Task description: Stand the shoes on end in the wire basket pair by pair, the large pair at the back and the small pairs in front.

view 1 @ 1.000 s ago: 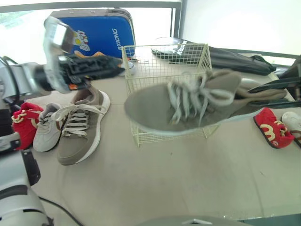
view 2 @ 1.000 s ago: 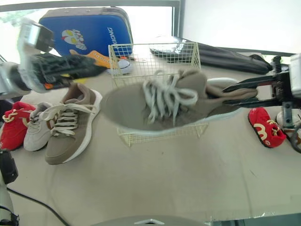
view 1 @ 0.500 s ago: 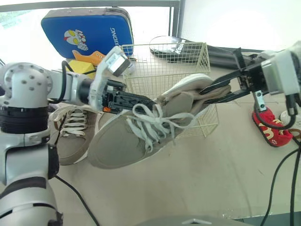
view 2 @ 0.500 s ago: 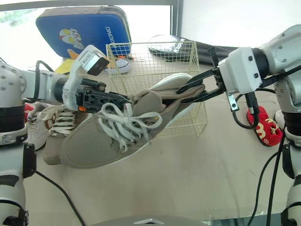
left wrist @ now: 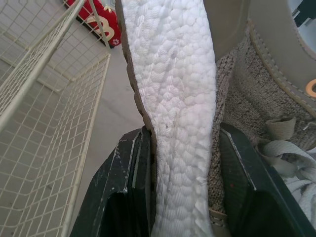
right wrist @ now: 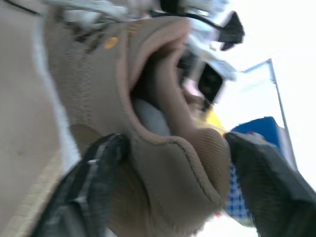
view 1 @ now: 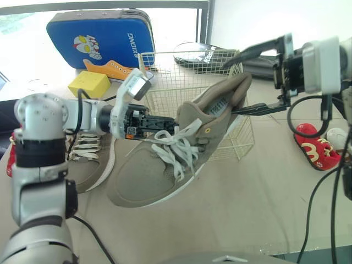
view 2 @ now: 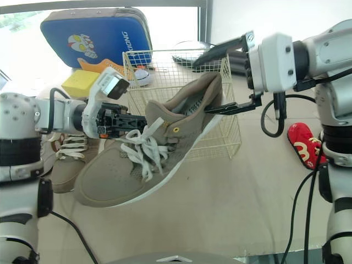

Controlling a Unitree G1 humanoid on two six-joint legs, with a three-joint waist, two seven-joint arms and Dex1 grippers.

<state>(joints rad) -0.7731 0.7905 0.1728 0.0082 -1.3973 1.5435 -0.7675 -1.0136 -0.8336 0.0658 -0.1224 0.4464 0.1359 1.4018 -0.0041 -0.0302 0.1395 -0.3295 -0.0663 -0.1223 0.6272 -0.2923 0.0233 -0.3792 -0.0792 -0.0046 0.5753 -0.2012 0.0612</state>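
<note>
A large taupe lace-up shoe (view 1: 159, 170) hangs in the air in front of the wire basket (view 1: 193, 56), toe down to the left, heel up. My left gripper (view 1: 160, 124) is shut on its side by the laces; the left wrist view has one finger (left wrist: 129, 183) pressed against the underside of the sole (left wrist: 173, 98), the other against the taupe fabric. My right gripper (view 1: 252, 80) stands open, its fingers spread above and below the heel (right wrist: 168, 123) without clamping it. The matching taupe shoe (view 1: 87, 159) lies on the table behind my left arm. A small red shoe (view 1: 311, 147) and a small white shoe (view 1: 339, 138) lie at the right.
A blue case (view 1: 102, 37), a yellow block (view 1: 88, 83) and an orange shoe (view 1: 113, 70) sit behind the basket on the left. A black bag (view 1: 264, 65) lies behind it on the right. Cables hang from my right arm.
My right gripper has opened and let go of the heel. My left gripper has closed on the shoe's side. The shoe's heel has tipped upward.
</note>
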